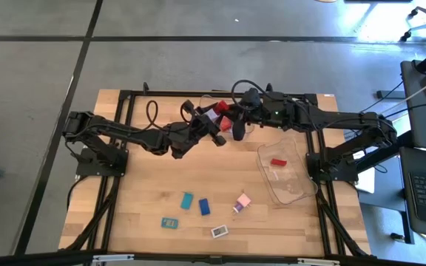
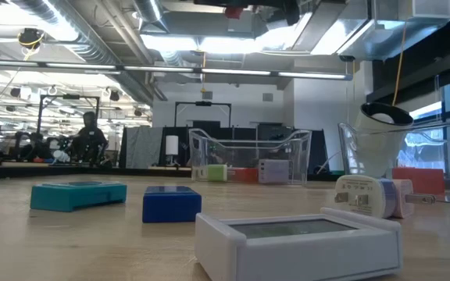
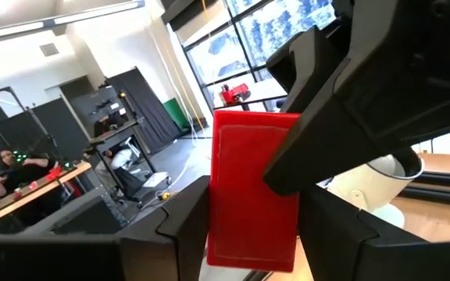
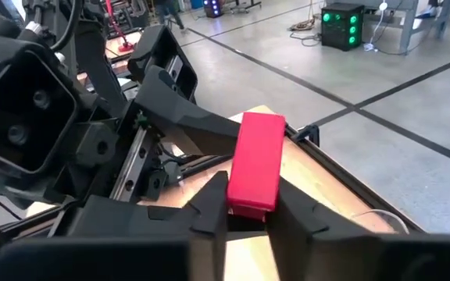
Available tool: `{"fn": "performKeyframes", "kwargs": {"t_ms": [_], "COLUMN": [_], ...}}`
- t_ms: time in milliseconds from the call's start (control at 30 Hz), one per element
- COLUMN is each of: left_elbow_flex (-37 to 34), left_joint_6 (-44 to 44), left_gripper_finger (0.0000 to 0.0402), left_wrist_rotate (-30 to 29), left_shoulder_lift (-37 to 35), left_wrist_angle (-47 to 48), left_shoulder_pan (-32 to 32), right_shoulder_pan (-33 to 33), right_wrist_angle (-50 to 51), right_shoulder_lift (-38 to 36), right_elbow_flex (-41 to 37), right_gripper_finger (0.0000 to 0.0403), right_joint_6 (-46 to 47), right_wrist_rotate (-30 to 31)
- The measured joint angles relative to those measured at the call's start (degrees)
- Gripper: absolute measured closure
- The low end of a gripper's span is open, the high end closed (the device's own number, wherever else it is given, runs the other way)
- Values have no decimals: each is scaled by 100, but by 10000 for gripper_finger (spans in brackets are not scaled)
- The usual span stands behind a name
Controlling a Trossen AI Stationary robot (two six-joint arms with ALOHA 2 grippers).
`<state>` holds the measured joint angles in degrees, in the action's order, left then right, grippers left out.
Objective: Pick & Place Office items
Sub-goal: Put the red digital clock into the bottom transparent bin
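Red block [image 4: 255, 162], rigid, smooth-sided and probably light, is hanging above the worktop's [image 1: 146, 199] far edge; both the right hand [image 4: 248, 204] and left hand [image 3: 250, 209] are pinching its flat faces, handing it across.

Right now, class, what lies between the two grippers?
A red block. Both wrist views show it clamped by the left gripper and the right gripper at once.

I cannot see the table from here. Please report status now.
Both grippers raised at table's far side, handing over. Left gripper and right gripper both shut on red block. Clear tub holds another red piece. Nothing in the way.
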<state>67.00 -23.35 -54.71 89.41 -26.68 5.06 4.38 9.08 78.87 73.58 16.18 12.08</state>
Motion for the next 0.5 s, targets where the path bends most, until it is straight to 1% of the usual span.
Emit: {"fn": "performKeyframes", "kwargs": {"t_ms": [33, 67, 367, 500], "left_elbow_flex": [0, 0, 0, 0], "left_joint_6": [5, 8, 50, 476], "left_gripper_finger": [232, 229, 210, 191], "left_wrist_rotate": [-20, -22, 76, 69], "left_shoulder_lift": [0, 0, 0, 0], "left_wrist_angle": [-2, -4, -9, -8], "left_shoulder_pan": [2, 2, 22, 22], "right_shoulder_pan": [2, 7, 2, 39], "right_wrist_angle": [-3, -5, 48, 216], "right_shoulder_lift": [0, 0, -20, -105], "right_elbow_flex": [0, 0, 0, 0], "right_gripper_finger": [347, 350, 348, 348], "right_joint_6": [9, 8, -6, -8], "right_wrist_rotate": [-66, -129, -267, -226]}}
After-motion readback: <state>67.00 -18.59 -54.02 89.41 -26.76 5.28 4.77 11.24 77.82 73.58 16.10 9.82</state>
